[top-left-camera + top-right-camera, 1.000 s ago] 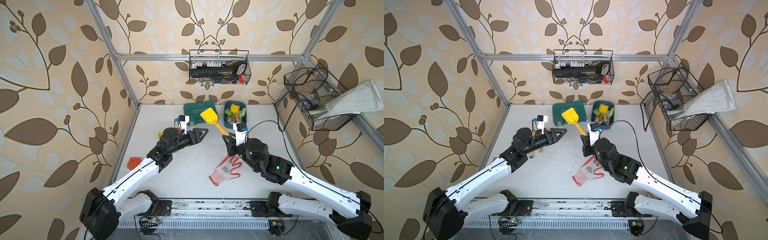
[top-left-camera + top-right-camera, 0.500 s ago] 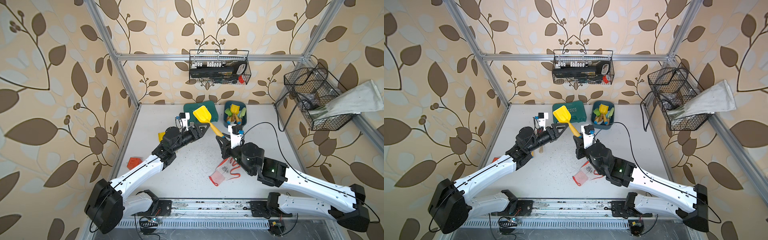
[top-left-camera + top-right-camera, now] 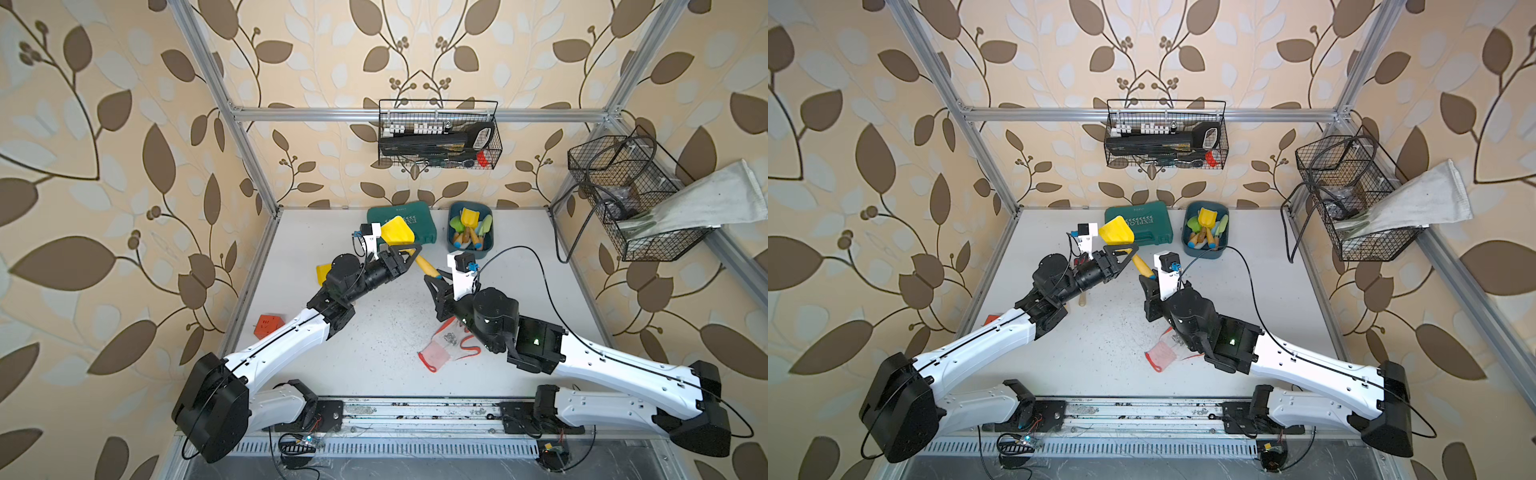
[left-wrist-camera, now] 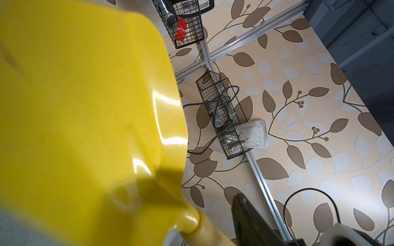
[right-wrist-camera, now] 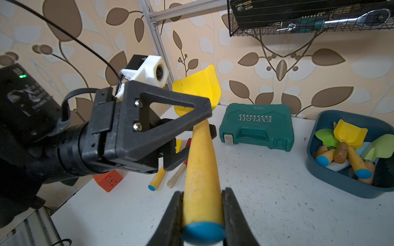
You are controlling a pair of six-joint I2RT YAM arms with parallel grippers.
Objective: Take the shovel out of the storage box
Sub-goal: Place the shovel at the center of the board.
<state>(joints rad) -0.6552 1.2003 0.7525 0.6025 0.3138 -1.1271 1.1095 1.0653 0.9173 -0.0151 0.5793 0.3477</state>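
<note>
- Above the table, outside the storage box, the shovel is hanging between both arms.
- The right wrist view is showing the right gripper clamping its blue-capped handle end.
- Left gripper is straddling the handle; whether squeezing, cannot tell.

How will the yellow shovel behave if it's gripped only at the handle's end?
Likely stiff: the shovel juts straight out from the right tool without sagging. Probably light: the blade looks like thin, glossy plastic. The smooth, round, tapered handle might twist in a pinch grip.
</note>
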